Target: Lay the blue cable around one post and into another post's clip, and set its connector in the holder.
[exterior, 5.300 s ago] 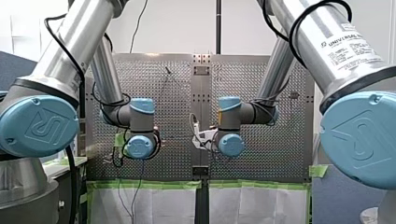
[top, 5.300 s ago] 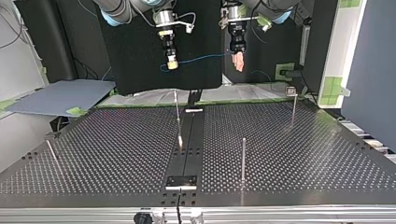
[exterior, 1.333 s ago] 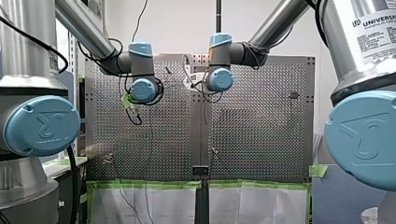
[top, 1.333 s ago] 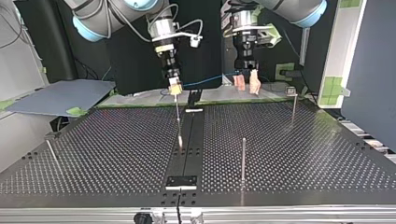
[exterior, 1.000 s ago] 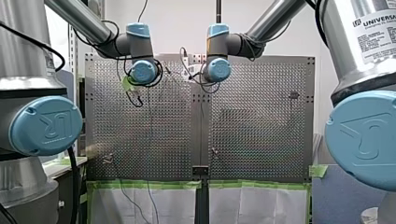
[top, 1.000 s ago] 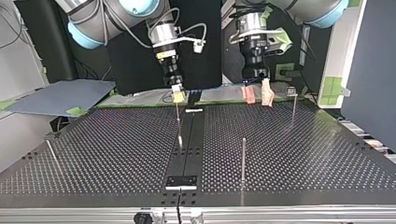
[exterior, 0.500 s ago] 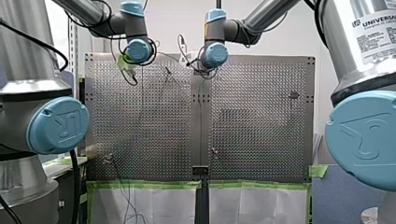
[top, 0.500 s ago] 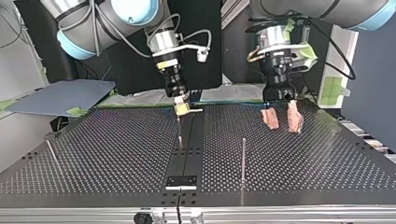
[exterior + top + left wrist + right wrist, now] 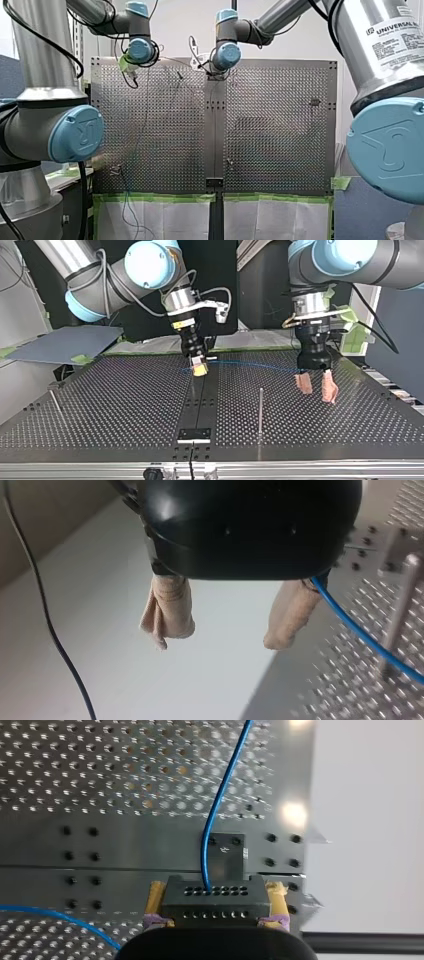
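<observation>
**Connector poised by its holder, cable run waiting for the open pincer**

My right pincer [image 9: 200, 369] is clamped on the black, multi-holed rectangular connector [image 9: 214, 899]. Its yellow pads press the block's two short ends, which leaves the face clear. The thin blue cable [image 9: 220, 795] can therefore leave the block freely and run ahead of the pincer over the perforated metal desk [image 9: 125, 405]. Just ahead of the connector sits a small dark square block [image 9: 227, 854] on the desk's plain centre strip. I judge this to be the holder. The connector hangs close to it and is not yet seated.

My left pincer [image 9: 316, 389] is spread wide, with nothing between its beige-wrapped fingers [image 9: 167, 612]. The cable passes just outside one finger rather than through the gap; whether it touches that finger I cannot tell. Beyond the cable stands a slim metal post [image 9: 400, 615]. The open stance low over the desk seems meant for taking up the free run and steering it. By my reading, the routing round a post and into a clip is not yet done.
</observation>
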`<control>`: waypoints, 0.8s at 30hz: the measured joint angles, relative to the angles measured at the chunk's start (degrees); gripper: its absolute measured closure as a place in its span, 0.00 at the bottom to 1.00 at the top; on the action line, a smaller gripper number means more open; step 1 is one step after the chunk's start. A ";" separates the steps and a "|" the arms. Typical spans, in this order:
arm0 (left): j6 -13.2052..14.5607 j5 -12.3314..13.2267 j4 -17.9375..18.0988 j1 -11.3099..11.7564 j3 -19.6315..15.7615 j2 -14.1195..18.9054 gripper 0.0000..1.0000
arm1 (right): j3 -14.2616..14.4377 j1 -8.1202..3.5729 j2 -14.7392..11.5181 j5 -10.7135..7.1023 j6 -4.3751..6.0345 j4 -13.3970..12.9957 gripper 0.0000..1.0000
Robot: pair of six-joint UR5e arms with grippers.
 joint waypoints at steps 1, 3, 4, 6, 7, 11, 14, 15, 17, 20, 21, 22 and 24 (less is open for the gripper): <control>0.05 0.59 -0.60 0.59 0.12 -0.13 0.00 | -0.49 -0.04 0.49 -0.03 0.01 0.50 1.00; 0.14 1.91 -1.91 1.91 0.48 -0.30 0.00 | -1.70 -0.14 1.59 -0.08 0.03 1.67 1.00; 0.17 2.44 -2.45 2.43 0.66 -0.34 0.00 | -2.21 -0.20 1.96 -0.09 0.04 2.20 1.00; 0.19 3.63 -3.58 3.64 1.02 -0.42 0.00 | -3.41 -0.34 2.47 -0.10 0.05 3.37 1.00; 0.20 4.17 -3.95 4.16 1.13 -0.44 0.00 | -3.91 -0.41 2.60 -0.11 0.05 3.89 1.00; 0.21 6.42 -4.69 6.38 1.33 -0.46 0.00 | -6.32 -0.91 2.86 -0.03 0.09 6.30 1.00; 0.21 7.28 -4.79 7.11 1.35 -0.47 0.00 | -8.15 -1.31 2.89 0.11 0.19 8.02 1.00; 0.21 7.58 -4.76 7.23 1.35 -0.47 0.00 | -8.70 -1.41 2.89 0.12 0.20 8.38 1.00; 0.21 8.12 -4.64 7.32 1.35 -0.48 0.00 | -9.95 -1.63 2.90 0.06 0.16 8.93 1.00; 0.14 9.41 -4.09 7.37 1.36 -0.54 0.00 | -11.78 -1.80 2.96 -0.30 -0.01 9.19 1.00; 0.02 9.98 -3.89 7.37 1.36 -0.60 0.00 | -12.34 -1.81 2.97 -0.54 -0.07 9.18 1.00; -0.13 10.41 -3.79 7.37 1.36 -0.68 0.00 | -12.89 -1.79 2.98 -0.85 -0.14 9.16 1.00; -0.60 11.51 -3.64 7.38 1.37 -1.02 0.00 | -14.17 -1.64 3.01 -1.77 -0.61 8.94 1.00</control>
